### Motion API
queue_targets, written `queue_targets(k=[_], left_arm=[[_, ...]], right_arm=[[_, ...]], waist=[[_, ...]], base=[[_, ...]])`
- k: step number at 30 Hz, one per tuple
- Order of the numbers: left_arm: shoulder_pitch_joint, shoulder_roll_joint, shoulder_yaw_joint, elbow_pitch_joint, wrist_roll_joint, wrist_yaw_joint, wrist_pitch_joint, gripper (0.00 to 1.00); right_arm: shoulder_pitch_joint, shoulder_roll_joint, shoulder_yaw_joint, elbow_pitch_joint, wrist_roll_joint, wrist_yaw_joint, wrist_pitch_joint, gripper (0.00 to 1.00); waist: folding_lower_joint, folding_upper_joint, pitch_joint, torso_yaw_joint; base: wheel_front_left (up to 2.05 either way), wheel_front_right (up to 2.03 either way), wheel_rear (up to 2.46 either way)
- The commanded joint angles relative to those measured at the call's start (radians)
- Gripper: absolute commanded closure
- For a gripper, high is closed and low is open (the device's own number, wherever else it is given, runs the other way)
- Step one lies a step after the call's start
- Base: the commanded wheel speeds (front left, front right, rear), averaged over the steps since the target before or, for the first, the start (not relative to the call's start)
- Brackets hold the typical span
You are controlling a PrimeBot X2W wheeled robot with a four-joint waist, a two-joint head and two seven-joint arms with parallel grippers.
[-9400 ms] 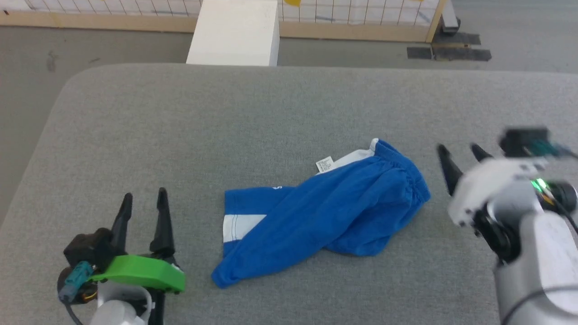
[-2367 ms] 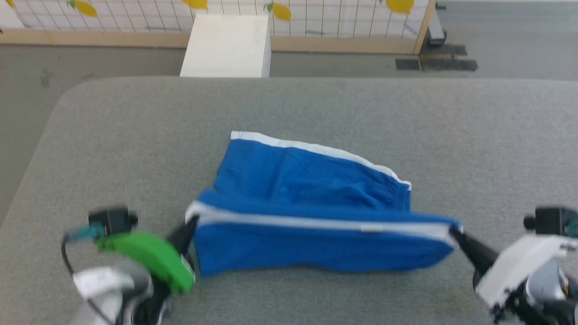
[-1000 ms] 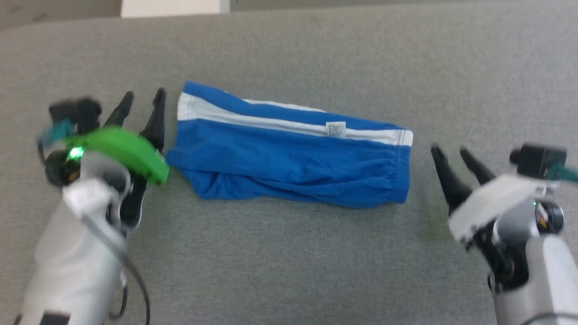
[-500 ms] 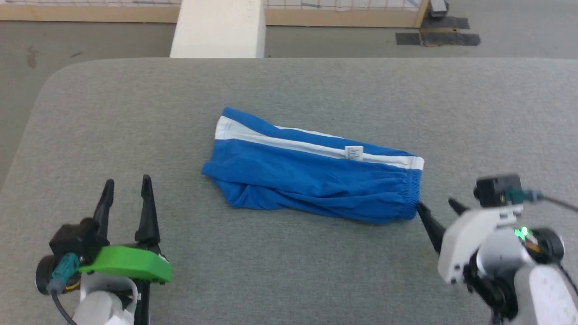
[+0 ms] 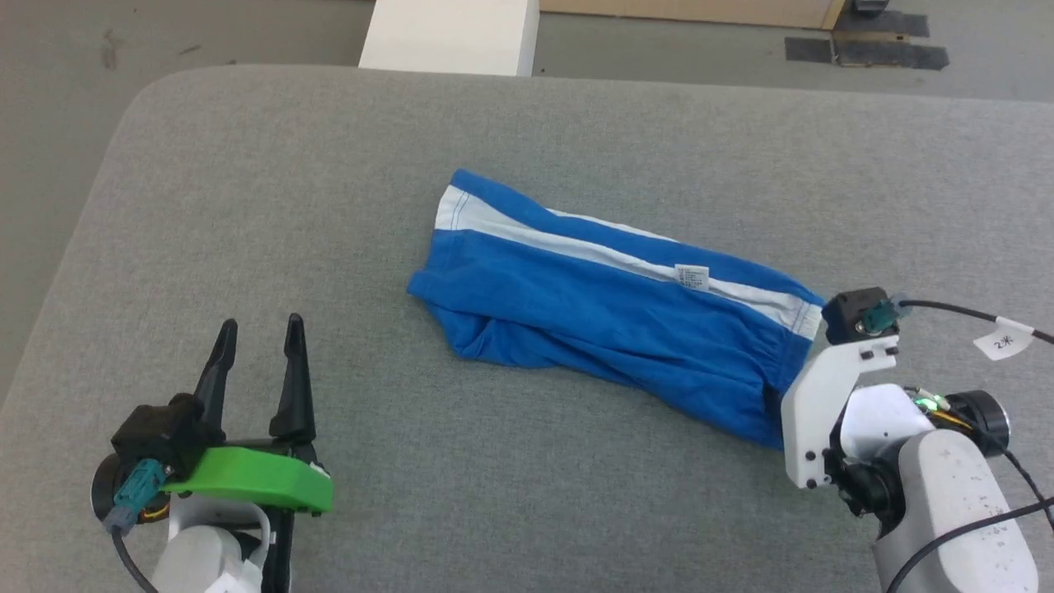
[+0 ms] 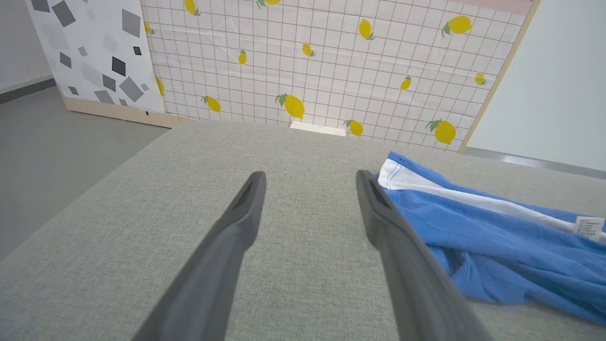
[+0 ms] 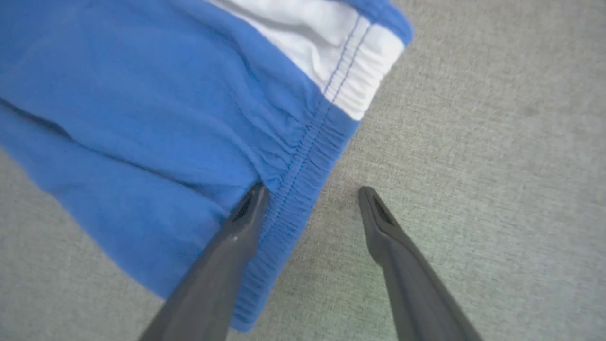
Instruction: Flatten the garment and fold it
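head view: 1 garment (image 5: 609, 313), bright blue shorts, lies near the middle of the grey fabric-covered tabletop (image 5: 247, 206). it slants from its hem end at the far left to its waistband end at the near right. 1 broad white stripe (image 5: 576, 247) runs along its far side, with 1 small white label (image 5: 692, 277) on it. the near edge is rumpled into a few folds.

2 arms are in view, each with 2 dark fingers. the left jaws stand spread and empty at the near left, under 1 green cover (image 5: 247, 486), well apart from the shorts. in the left wrist view the 2 fingers (image 6: 227, 255) point across bare tabletop, and the hem end lies just beside the right-hand one.

the right jaws are at the waistband end. in the right wrist view they are spread: 1 finger (image 7: 222, 265) has its tip over the gathered elastic, and the other is over bare tabletop just beside the edge. nothing is pinched; whether the tip touches the cloth i cannot tell.

beyond the far edge stands 1 white block (image 5: 449, 33), with 2 dark tape patches (image 5: 865, 53) on the floor.
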Motion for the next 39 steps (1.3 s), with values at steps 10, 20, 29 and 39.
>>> queue_targets(k=[10,20,29,39], left_arm=[[-0.033,-0.039,0.024,0.063,0.01,-0.047,-0.004,0.0],[-0.3,-0.068,-0.029,0.193,-0.142,-0.042,0.375,0.0],[-0.482,-0.017,-0.146,0.379,-0.102,0.032,0.88,0.0],[-0.409,-0.02,-0.155,0.361,-0.182,-0.007,1.023,1.0]], right_arm=[[-0.025,0.0,0.02,0.112,0.015,-0.002,-0.034,1.0],[-0.058,0.0,0.035,0.054,0.039,-0.002,-0.057,1.0],[-0.072,0.0,0.077,0.044,0.066,-0.002,-0.07,1.0],[-0.076,0.0,0.054,0.049,0.06,-0.002,-0.099,1.0]], waist=[[0.0,0.0,0.011,0.005],[0.0,0.0,0.023,-0.041],[0.0,0.0,0.069,-0.097],[0.0,0.0,0.062,-0.092]], base=[[0.0,0.0,0.0],[0.0,0.0,0.0],[0.0,0.0,0.0],[0.0,0.0,0.0]])
